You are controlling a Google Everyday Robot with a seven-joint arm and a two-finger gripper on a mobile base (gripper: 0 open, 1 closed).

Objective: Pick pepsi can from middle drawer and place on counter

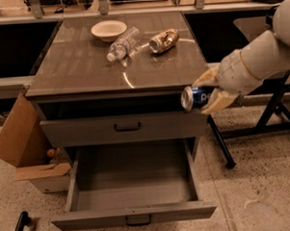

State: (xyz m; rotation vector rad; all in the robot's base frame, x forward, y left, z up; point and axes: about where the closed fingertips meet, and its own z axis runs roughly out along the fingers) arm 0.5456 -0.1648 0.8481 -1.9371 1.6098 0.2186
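My gripper (207, 92) is shut on the blue pepsi can (194, 97), which it holds on its side in the air. It hangs just off the counter's front right corner, at about the level of the counter's edge. The middle drawer (131, 195) is pulled open below, and its grey floor is bare. The glossy grey-brown counter (80, 62) tops the cabinet, with a faint curved ring mark on it.
On the counter's far side are a white bowl (108, 29), a clear plastic bottle (123, 42) lying down and a gold-brown can (164, 40) on its side. The closed upper drawer front (121, 128) is above the open drawer. A cardboard box (25, 142) stands left of the cabinet, a black stand (270, 112) right.
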